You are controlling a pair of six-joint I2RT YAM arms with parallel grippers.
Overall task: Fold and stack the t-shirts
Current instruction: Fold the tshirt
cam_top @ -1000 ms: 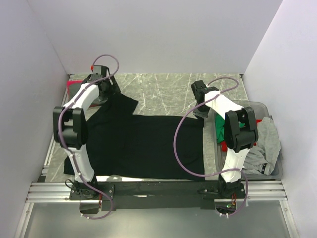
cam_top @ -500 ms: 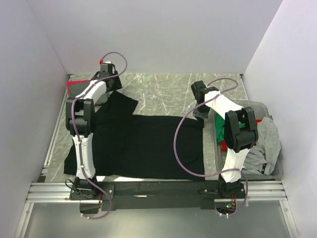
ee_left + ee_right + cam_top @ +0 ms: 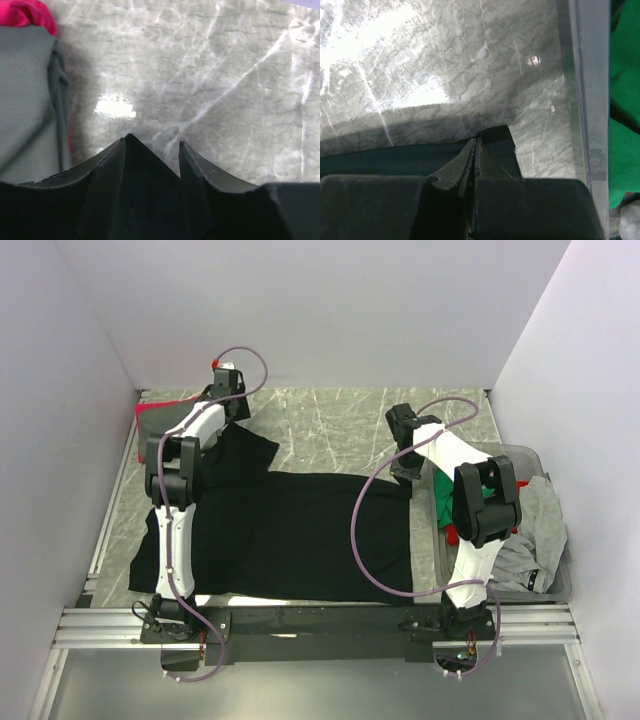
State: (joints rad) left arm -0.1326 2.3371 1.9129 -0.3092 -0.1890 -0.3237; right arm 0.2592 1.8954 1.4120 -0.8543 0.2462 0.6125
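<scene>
A large black t-shirt (image 3: pixel 290 530) lies spread flat on the marble table. My left gripper (image 3: pixel 230 415) is at its far left sleeve. In the left wrist view, black cloth (image 3: pixel 150 170) fills the gap between the left gripper's (image 3: pixel 153 142) fingers. My right gripper (image 3: pixel 405 468) is shut on the shirt's far right corner (image 3: pixel 495 137), with the right gripper's (image 3: pixel 476 142) jaws pressed together. A folded grey t-shirt (image 3: pixel 160 418) lies on a red one (image 3: pixel 143 410) at the far left, and both show in the left wrist view (image 3: pixel 25 100).
A clear grey plastic bin (image 3: pixel 520 452) stands at the right, holding a grey shirt (image 3: pixel 535 530), a green one (image 3: pixel 440 485) and a red one (image 3: pixel 455 533). Its wall (image 3: pixel 582 75) stands close beside my right gripper. White walls enclose the table.
My left arm has stretched out toward the far wall, and its gripper has moved away and slightly right at the sleeve. The right arm has not moved.
</scene>
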